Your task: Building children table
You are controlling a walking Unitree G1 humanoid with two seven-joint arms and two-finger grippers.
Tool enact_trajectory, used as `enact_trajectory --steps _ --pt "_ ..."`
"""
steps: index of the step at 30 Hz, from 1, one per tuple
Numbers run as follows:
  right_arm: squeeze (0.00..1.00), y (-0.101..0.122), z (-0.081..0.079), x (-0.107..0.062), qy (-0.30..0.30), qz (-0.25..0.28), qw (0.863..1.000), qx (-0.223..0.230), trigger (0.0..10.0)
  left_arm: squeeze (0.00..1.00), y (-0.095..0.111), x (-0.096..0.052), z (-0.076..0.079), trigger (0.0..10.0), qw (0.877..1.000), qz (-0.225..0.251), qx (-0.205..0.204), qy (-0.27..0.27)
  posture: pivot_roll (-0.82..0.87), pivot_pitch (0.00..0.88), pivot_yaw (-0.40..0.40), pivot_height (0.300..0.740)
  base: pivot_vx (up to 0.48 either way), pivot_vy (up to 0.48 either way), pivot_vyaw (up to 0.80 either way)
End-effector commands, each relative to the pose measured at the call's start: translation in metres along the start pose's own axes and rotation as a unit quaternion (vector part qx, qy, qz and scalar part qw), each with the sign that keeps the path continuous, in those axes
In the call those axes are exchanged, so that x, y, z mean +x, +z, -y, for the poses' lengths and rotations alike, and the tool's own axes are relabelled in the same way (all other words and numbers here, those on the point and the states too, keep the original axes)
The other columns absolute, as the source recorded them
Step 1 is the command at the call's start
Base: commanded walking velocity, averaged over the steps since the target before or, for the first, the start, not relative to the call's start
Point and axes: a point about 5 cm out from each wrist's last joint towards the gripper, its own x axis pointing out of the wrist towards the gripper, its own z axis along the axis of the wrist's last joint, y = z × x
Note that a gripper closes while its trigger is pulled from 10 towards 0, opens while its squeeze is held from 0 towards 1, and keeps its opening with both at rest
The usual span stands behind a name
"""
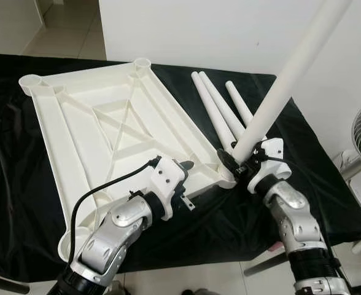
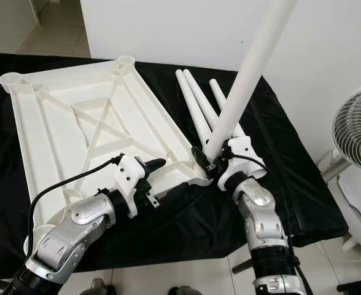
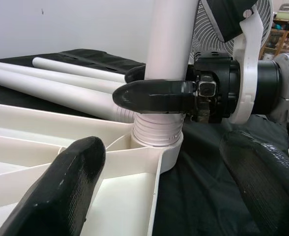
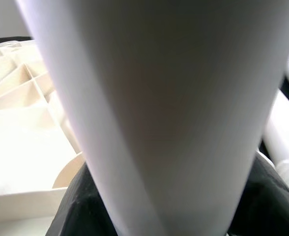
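Note:
The white table top (image 1: 76,135) lies upside down on a black cloth. A white table leg (image 1: 291,80) stands upright with its threaded end (image 3: 157,130) in the corner socket (image 3: 166,155) at the top's near right corner. My right gripper (image 1: 232,161) is shut on the leg just above the socket, and one black finger (image 3: 154,96) wraps its front. My left gripper (image 1: 186,167) hovers over the top's near edge, pointing at that corner. It is open, with its fingers (image 3: 61,191) wide apart and nothing between them.
Three spare white legs (image 1: 220,110) lie side by side on the cloth (image 1: 315,184) behind the held leg. A white fan (image 2: 358,129) stands off the table's right end. A white wall runs behind. The table's front edge is close to my body.

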Motion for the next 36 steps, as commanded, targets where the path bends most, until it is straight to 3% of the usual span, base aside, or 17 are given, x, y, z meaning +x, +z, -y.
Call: enact_trajectory --steps 1,8,11,14,16,18,24,25,31,36 --pt "0.0 -0.015 -0.003 -0.007 -0.033 -0.038 0.999 0.014 10.0 0.0 -0.002 0.0 0.004 10.0 1.0 0.0 -0.001 -0.014 0.02 0.113 -0.072 0.74 0.0 0.0 0.0" --pt "0.0 -0.015 -0.011 -0.008 -0.106 -0.037 0.993 0.032 10.0 0.0 -0.002 0.0 0.004 10.0 1.0 0.001 -0.001 -0.016 0.01 0.107 -0.07 0.74 0.0 0.0 0.0" --pt "0.0 -0.014 -0.02 -0.01 -0.221 -0.037 0.974 0.039 10.0 0.0 -0.003 0.001 0.004 10.0 1.0 -0.001 0.0 -0.019 0.01 0.098 -0.071 0.74 0.0 0.0 0.0" --pt "0.0 -0.013 -0.022 -0.01 -0.238 -0.034 0.97 0.037 10.0 0.0 -0.003 0.001 0.004 10.0 1.0 -0.001 0.0 -0.019 0.01 0.098 -0.071 0.74 0.0 0.0 0.0" --pt "0.0 -0.015 -0.034 -0.009 -0.251 -0.039 0.966 0.053 10.0 0.0 -0.002 0.002 0.005 10.0 1.0 0.001 0.0 -0.02 0.02 0.093 -0.073 0.74 0.0 0.0 0.0" --pt "0.0 -0.012 -0.04 -0.007 -0.239 -0.031 0.97 0.04 10.0 0.0 -0.002 0.002 0.005 10.0 1.0 0.002 0.001 -0.021 0.02 0.089 -0.073 0.74 0.0 0.0 0.0" --pt "0.0 -0.01 -0.037 -0.007 -0.236 -0.028 0.97 0.053 10.0 0.0 -0.002 0.002 0.005 10.0 1.0 0.003 -0.001 -0.022 0.01 0.086 -0.072 0.74 0.0 0.0 0.0" --pt "1.0 -0.007 -0.039 -0.007 -0.228 -0.02 0.971 0.066 10.0 0.0 -0.001 0.003 0.004 10.0 1.0 0.004 0.0 -0.023 0.01 0.086 -0.072 0.74 0.0 0.0 0.0" --pt "1.0 -0.001 -0.043 -0.005 -0.177 -0.007 0.98 0.087 10.0 0.0 -0.001 0.003 0.004 10.0 1.0 0.006 0.0 -0.022 0.01 0.078 -0.074 0.74 0.0 0.0 0.0" --pt "1.0 0.002 -0.034 -0.007 -0.135 0.007 0.988 0.072 10.0 0.0 -0.001 0.003 0.004 10.0 1.0 0.006 0.0 -0.022 0.01 0.077 -0.071 0.74 0.0 0.0 0.0"
